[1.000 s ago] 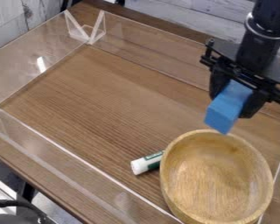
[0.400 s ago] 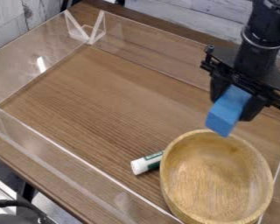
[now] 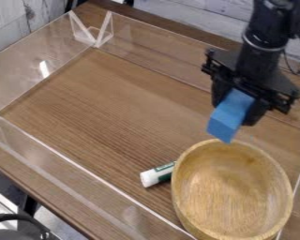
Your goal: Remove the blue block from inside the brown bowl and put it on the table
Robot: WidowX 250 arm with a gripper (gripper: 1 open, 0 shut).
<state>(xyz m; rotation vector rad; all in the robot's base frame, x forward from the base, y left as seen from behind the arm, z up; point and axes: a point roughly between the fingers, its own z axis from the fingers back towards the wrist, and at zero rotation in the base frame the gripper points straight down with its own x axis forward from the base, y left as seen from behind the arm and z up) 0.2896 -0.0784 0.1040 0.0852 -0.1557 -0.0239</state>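
Judging by its plain, solid look, we expect the blue block (image 3: 225, 121) to handle as a light, stiff piece, hardly fragile, though its smooth faces might let it slip or turn if our hold sits too near one end. We would take it by two opposite long sides, close to the middle of its length, with just enough squeeze to stop it swinging. Our jaws (image 3: 232, 100) are closed down on its upper part, with no wider gap than the block itself takes up, and its lower part hangs out beneath them at a tilt. The brown bowl (image 3: 232, 198) lies below the jaws, and the block appears just by its far rim; whether the two touch, we cannot tell from this one view. The white-and-green tube (image 3: 157, 174) lies on the surface (image 3: 100, 111), lower in the view than the jaws and to their left. Against the earlier frames, our jaws and the block have shifted together toward the left of the view, away from the right-hand edge, and the block seems about as high as before. The bowl and the tube show no change of place, and the block is yet to be put down
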